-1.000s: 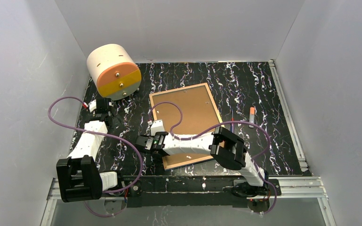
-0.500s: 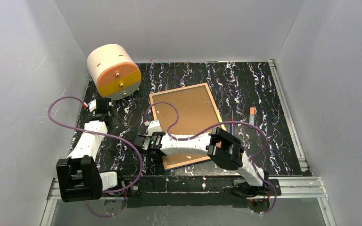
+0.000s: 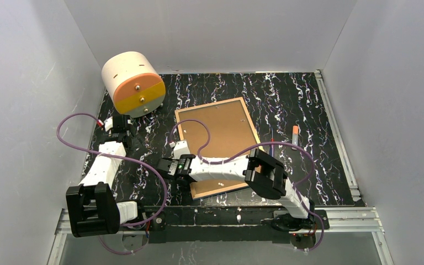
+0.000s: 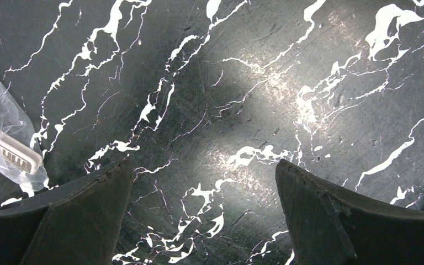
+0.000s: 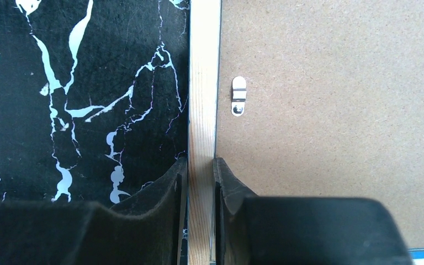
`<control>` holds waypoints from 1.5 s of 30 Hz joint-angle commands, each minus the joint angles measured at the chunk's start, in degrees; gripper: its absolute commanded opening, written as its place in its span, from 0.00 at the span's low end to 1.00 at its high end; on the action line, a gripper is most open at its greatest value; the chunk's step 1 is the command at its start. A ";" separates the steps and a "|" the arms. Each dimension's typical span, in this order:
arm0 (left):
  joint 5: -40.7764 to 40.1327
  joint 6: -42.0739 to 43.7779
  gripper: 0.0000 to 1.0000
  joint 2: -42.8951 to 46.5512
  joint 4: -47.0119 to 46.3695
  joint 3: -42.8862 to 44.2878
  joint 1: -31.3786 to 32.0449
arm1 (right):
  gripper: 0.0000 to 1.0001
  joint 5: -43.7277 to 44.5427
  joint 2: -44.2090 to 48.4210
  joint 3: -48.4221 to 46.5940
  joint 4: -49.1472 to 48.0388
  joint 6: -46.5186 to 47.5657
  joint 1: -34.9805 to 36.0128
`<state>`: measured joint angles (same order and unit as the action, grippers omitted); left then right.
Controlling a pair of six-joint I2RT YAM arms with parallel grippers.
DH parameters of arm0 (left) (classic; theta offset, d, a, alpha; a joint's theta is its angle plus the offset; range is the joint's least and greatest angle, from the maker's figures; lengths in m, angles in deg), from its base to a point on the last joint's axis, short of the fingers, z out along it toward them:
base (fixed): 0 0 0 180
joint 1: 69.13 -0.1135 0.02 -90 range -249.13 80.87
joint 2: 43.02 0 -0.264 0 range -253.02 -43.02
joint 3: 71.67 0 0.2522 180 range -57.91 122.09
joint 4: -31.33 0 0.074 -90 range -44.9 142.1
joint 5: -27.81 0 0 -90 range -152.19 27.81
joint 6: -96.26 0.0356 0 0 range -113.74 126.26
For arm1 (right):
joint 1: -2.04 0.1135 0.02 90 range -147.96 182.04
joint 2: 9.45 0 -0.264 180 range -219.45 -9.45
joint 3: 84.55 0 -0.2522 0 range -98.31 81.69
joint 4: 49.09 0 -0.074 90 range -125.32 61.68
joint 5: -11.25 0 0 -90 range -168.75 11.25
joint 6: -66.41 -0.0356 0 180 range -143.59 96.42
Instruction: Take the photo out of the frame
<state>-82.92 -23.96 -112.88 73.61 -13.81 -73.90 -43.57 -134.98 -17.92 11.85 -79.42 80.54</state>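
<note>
The frame (image 3: 210,106) lies face down on the table, its light wooden edging around the brown backing board (image 3: 221,130). The photo is hidden under the board. My right gripper (image 3: 184,161) is shut on the frame's left edge. In the right wrist view the gripper (image 5: 201,176) pinches the wooden edging (image 5: 203,83), with one finger on the table side and one on the backing board (image 5: 331,110). A small metal tab (image 5: 238,96) lies on the board beside the edging. My left gripper (image 3: 122,128) is open and empty low over bare table (image 4: 204,210).
A white cylinder with an orange and yellow face (image 3: 132,83) stands at the back left. A small orange-tipped pen (image 3: 295,137) lies right of the frame. A purple cable (image 3: 199,130) loops over the board. A clear plastic bag (image 4: 5,138) lies left of my left gripper.
My right wrist has shifted slightly to the left at the frame's left edge and its cable loop moved with it. The frame and the left arm have not visibly moved.
</note>
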 commanded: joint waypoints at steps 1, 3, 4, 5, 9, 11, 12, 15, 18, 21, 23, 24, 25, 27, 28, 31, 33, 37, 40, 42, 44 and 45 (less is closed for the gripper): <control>1.14 1.13 0.98 1.48 -0.12 1.52 -0.34 | 0.01 -1.96 5.63 2.99 -8.68 0.85 -0.08; 2.94 1.85 0.98 1.40 -0.54 1.46 -0.33 | 0.01 -2.97 8.94 5.72 -13.46 2.41 -0.28; 4.42 2.36 0.98 1.44 -1.01 1.39 -0.30 | 0.01 -3.72 10.57 7.15 -15.36 2.74 -0.43; 6.33 3.09 0.98 1.53 -1.62 1.12 -0.26 | 0.01 -4.68 12.39 9.06 -17.60 3.01 -0.76; 20.84 7.13 0.98 1.83 -6.37 -0.77 -0.33 | 0.01 -10.79 19.25 17.83 -28.05 3.23 -2.14; 30.01 6.94 0.98 1.42 -10.18 -2.71 -0.32 | 0.01 -12.69 22.00 21.49 -32.33 2.93 -2.45; 34.77 6.18 0.98 0.89 -11.47 -3.62 -0.32 | 0.01 -12.96 22.82 22.59 -33.39 2.85 -2.42; 49.59 -0.57 0.98 -0.71 -20.03 -8.46 -0.37 | 0.01 -12.95 24.18 24.06 -34.21 2.78 -2.47; 58.67 -11.15 0.98 -1.74 -39.71 -16.31 -0.24 | 0.01 -13.42 25.12 25.42 -35.81 2.66 -2.48; 62.96 -20.25 0.99 -3.61 -54.04 -21.39 0.13 | 0.01 -13.87 25.19 25.51 -36.70 2.87 -2.47; 64.15 -22.47 0.98 -4.92 -58.16 -22.36 0.96 | 0.01 -13.71 25.02 25.20 -36.55 3.01 -2.47; 64.05 -22.37 0.98 -5.40 -58.82 -22.38 1.39 | 0.01 -13.65 25.01 25.17 -36.54 3.01 -2.47; 63.63 -22.61 0.98 -5.70 -59.54 -22.55 1.94 | 0.01 -13.65 25.04 25.21 -36.54 3.08 -2.48; 63.37 -23.55 0.98 -7.09 -61.07 -22.57 3.01 | 0.01 -13.90 25.29 25.41 -37.05 3.19 -2.56; 63.34 -24.23 0.98 -8.10 -62.10 -22.63 3.76 | 0.01 -14.03 25.52 25.57 -37.33 3.31 -2.56; 62.45 -25.06 0.92 -11.28 -65.45 -23.11 8.26 | 0.01 -14.05 26.04 26.04 -38.24 3.58 -2.56; 60.22 -25.20 0.89 -11.47 -66.00 -24.21 9.13 | 0.01 -14.11 26.04 25.98 -38.08 3.63 -2.72; 58.54 -24.88 0.83 -9.39 -67.65 -26.01 9.54 | 0.01 -14.34 26.56 26.64 -37.95 3.34 -2.95; 58.33 -24.67 0.80 -8.15 -68.84 -26.84 9.70 | 0.01 -15.70 26.79 27.72 -39.12 2.56 -3.44; 58.79 -24.51 0.76 -8.44 -69.27 -26.87 9.70 | 0.01 -16.26 26.79 28.02 -39.57 2.44 -3.52; 59.53 -25.06 0.72 -9.37 -70.70 -27.14 9.78 | 0.01 -16.79 26.79 28.26 -40.02 2.55 -3.59; 59.76 -25.59 0.70 -9.88 -72.17 -27.58 9.83 | 0.01 -17.26 26.87 28.51 -40.44 2.57 -3.73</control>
<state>-24.08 -49.00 -122.76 5.81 -40.22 -64.44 -58.45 -112.12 10.67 -21.11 -76.10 77.04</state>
